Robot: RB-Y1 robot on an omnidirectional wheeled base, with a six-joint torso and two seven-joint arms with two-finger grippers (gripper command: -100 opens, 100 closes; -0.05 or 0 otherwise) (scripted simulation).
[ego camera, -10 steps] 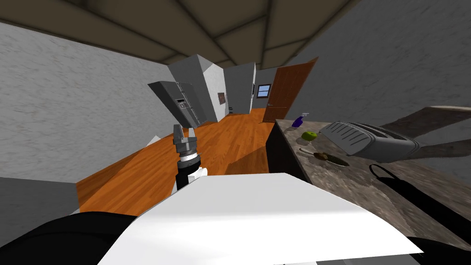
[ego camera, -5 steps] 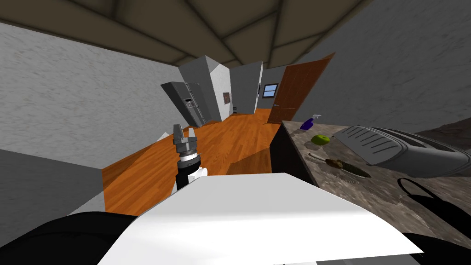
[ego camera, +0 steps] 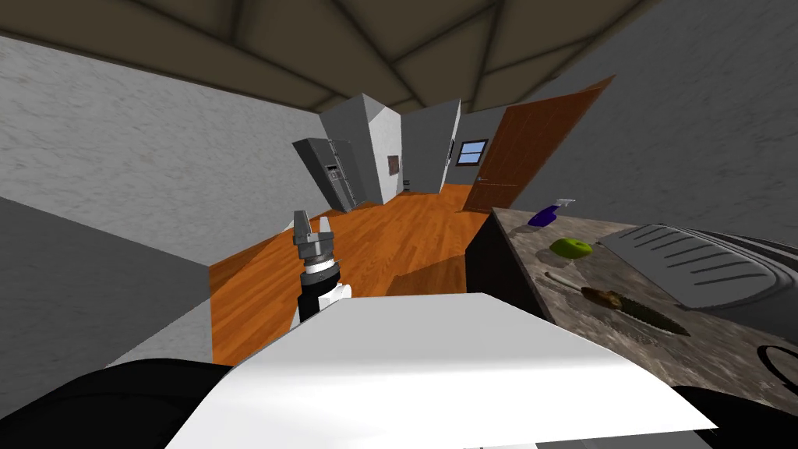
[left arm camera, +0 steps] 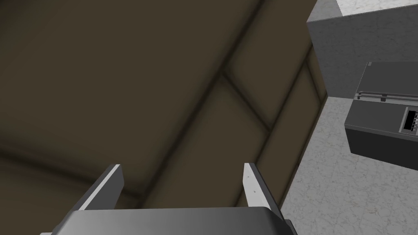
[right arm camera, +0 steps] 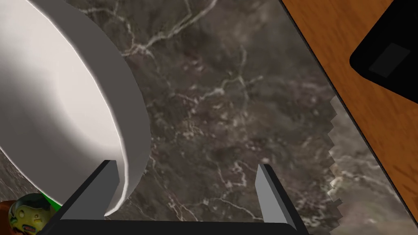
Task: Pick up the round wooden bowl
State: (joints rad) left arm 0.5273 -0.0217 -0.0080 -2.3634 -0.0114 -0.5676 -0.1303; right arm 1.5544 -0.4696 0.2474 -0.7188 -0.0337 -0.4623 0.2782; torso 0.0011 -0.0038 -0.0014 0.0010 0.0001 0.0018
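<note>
- Standing wide apart, the fingers of the right gripper (right arm camera: 186,165) hold nothing; one fingertip lies over the opening of the round bowl (right arm camera: 53,106), drawn pale grey-white.
- The bowl sits on the dark veined counter (right arm camera: 228,122), mostly outside the jaws.
- An orange wooden floor (right arm camera: 367,61) borders the counter.
- Well apart, the left gripper (ego camera: 312,226) points upward, fingers likewise spread and empty.
</note>
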